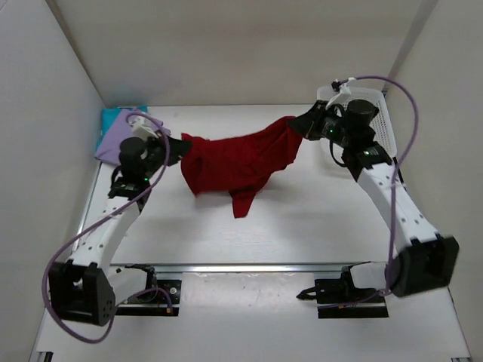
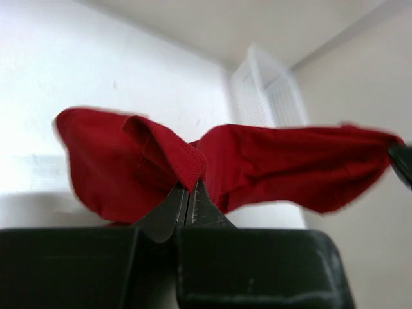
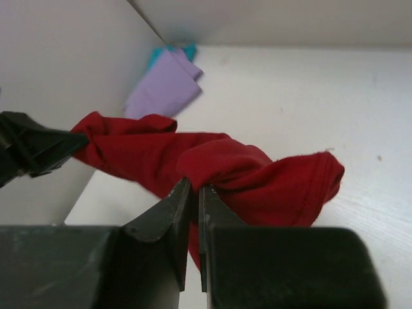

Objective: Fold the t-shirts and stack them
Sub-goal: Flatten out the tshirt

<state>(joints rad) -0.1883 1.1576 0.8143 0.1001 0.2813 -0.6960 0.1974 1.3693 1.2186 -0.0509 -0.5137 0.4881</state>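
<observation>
A: Where is the red t-shirt [image 1: 238, 162] right now?

B: Strung in the air between the two arms, sagging in the middle, with one tail hanging toward the table [image 1: 317, 219]; whether that tail touches the surface I cannot tell; the left gripper [image 2: 188, 193] has its fingers pressed together on a thin fold of hem, and the right gripper [image 3: 193, 190] pinches a thick bunch of the same cloth.

A: So what worries you?

B: The left bite looks shallow, with only the edge of the fold between the tips; if the arms pull apart to stretch the shirt flat, that hem could slide out, and the shirt would swing toward the right arm in a heap.

A: And the right side?

B: It seems to hold several gathered layers; laid down like that, the cloth would likely land twisted, and any fold made on it would come out crooked.

A: Anything nearby at risk?

B: The lavender t-shirt [image 1: 121, 139] lies folded in the far left corner, the teal t-shirt [image 1: 113, 117] peeking out behind it, both near the left gripper; a careless sweep could drag them askew; the white basket [image 1: 381, 121] sits just behind the right arm, and loose cloth could snag on its lattice.
</observation>
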